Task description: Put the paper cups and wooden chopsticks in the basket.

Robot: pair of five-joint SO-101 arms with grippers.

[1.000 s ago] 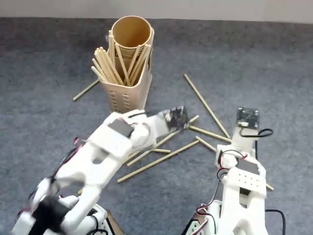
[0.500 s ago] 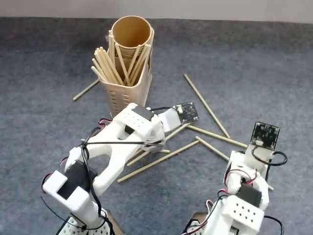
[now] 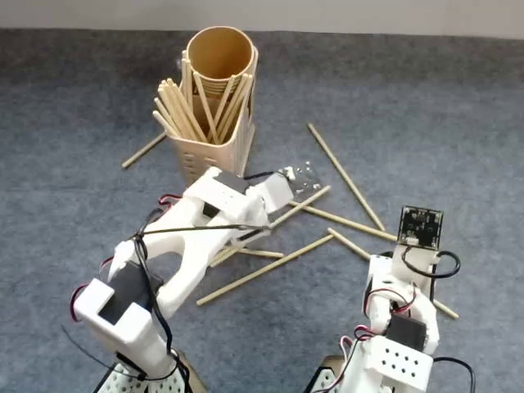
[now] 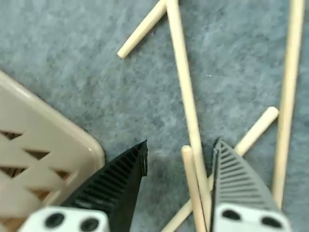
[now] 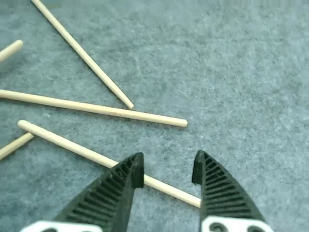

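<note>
A beige slotted basket (image 3: 211, 155) stands at the back and holds a paper cup (image 3: 219, 53) and several wooden chopsticks (image 3: 182, 110). More chopsticks lie loose on the grey carpet in front of it. My left arm (image 3: 217, 209) stretches over them just in front of the basket. Its gripper (image 4: 179, 145) is open, low over the carpet, with a chopstick end (image 4: 192, 181) between the fingers and the basket corner (image 4: 43, 140) beside it. My right gripper (image 5: 168, 160) is open above another chopstick (image 5: 72, 144) that crosses under its tips.
One chopstick (image 3: 144, 151) lies left of the basket. A long one (image 3: 345, 175) and two shorter ones (image 3: 350, 222) lie to the right, ahead of my right arm (image 3: 401, 311). Another (image 3: 266, 270) lies in the middle. Carpet is bare far right and left.
My left arm has come down toward the carpet and its gripper has opened a little wider. My right arm pulled back toward the near edge, then shifted a little left.
</note>
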